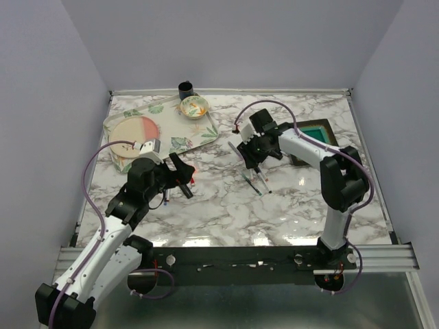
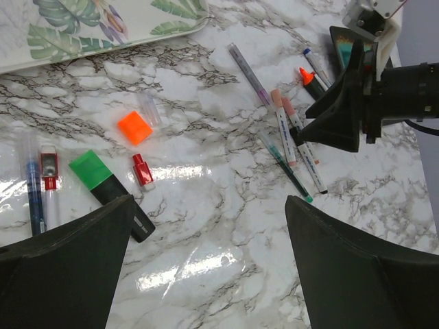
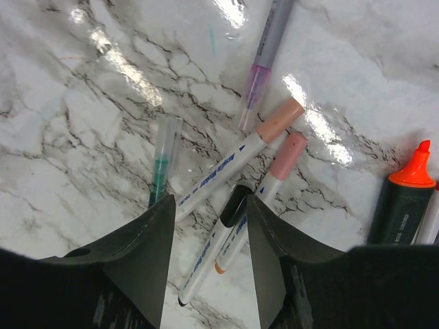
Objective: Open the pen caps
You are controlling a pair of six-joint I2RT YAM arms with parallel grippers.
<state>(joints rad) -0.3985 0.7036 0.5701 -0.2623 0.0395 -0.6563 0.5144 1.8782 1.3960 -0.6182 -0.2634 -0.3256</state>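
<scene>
Reaching down, the right gripper point(image 3: 209, 212) stands half open astride a black-capped pen point(image 3: 208, 252), gripping nothing. The left gripper point(image 2: 209, 202) hovers wide open and empty; an orange cap point(image 2: 134, 127) lies loose ahead.

Top view: fixed, high above and behind both arm bases. It faces forward and down from far off and takes in the whole table point(image 1: 226, 212) to its far and side edges.
Left wrist view: looks down between its own jaws toward the table's right side, moderately near.
Right wrist view: looks steeply down between its own jaws, very close to the table.
Shared: the pens point(image 2: 291, 147) near the table centre show in all three views; the orange-tipped marker point(image 3: 405, 199) in both wrist views.
</scene>
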